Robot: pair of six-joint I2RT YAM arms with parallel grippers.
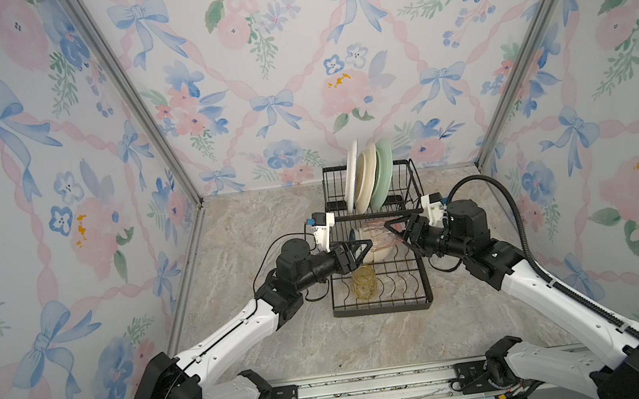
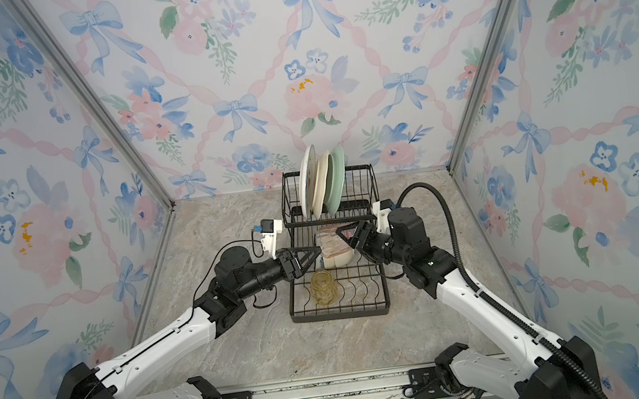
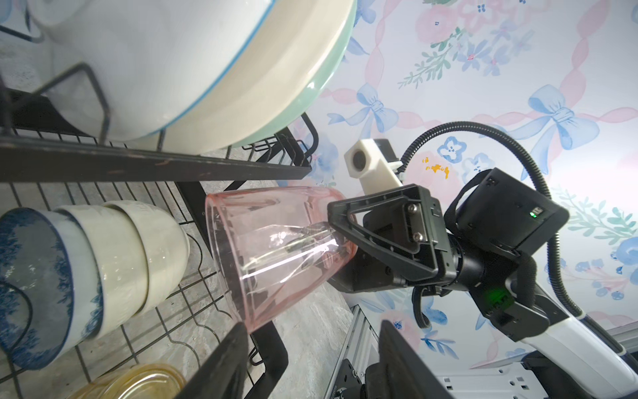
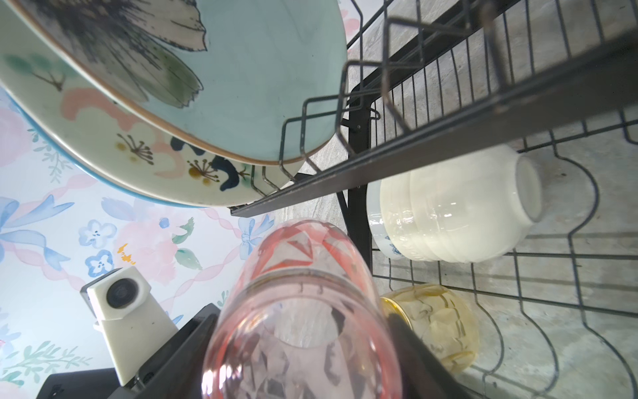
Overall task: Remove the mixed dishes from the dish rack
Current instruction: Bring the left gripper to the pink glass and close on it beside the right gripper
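Observation:
The black wire dish rack (image 1: 382, 305) stands mid-table. On its raised tier a white plate (image 1: 352, 175), a cream plate (image 1: 366, 182) and a pale green plate (image 1: 383, 171) stand on edge. Below lie a blue-and-white bowl (image 3: 34, 286), stacked cream bowls (image 3: 138, 248) and a yellow tumbler (image 1: 364, 282). My right gripper (image 4: 303, 314) is shut on the pink tumbler (image 3: 276, 248), which lies on its side over the lower tray's right part, mouth toward the bowls. My left gripper (image 3: 312, 326) is open by the tumbler's mouth; one fingertip (image 3: 238, 331) meets the rim.
Floral walls enclose the marble table (image 1: 370, 340) on three sides. The rack's upper tier bar (image 3: 155, 165) runs just above the pink tumbler. Both arms reach in from the metal rail (image 1: 376, 386) at the front edge.

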